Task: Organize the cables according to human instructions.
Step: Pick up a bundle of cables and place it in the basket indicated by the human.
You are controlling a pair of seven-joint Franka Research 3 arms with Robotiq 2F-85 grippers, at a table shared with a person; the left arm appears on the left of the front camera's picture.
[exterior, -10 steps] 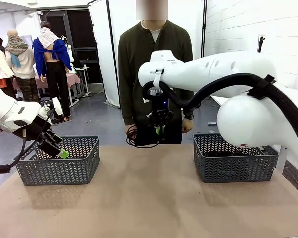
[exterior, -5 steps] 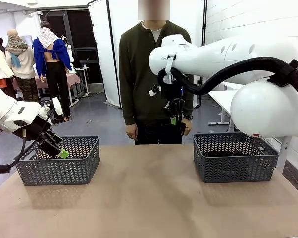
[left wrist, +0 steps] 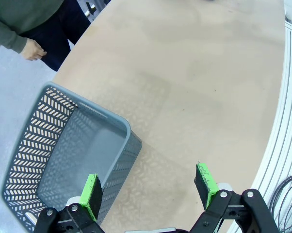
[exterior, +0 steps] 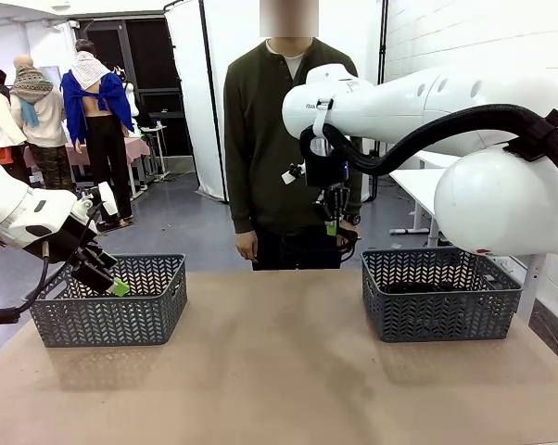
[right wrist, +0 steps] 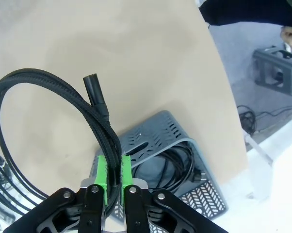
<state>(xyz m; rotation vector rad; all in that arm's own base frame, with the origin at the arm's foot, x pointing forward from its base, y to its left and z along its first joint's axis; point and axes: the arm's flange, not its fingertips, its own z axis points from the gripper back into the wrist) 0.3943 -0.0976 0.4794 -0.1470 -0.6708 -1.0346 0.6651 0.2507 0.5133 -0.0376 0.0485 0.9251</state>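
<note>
A black cable coil (right wrist: 49, 116) hangs looped, pinched between green pads. More cables (right wrist: 177, 167) lie coiled in the grey basket (right wrist: 204, 194). The human (exterior: 279, 120) stands at the table's far side.

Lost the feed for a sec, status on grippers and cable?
Right gripper shut on coiled cable, held up above the table. Left gripper open over left basket. Right basket already holds a cable. Nothing in the way.

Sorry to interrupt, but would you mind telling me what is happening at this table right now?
The robot is sorting cables with a person who stands at the far side. The right gripper is shut on a coiled black cable and holds it up in the air near the right basket, which already has a cable in it. The left gripper is open, holding nothing, above the left basket.
</note>
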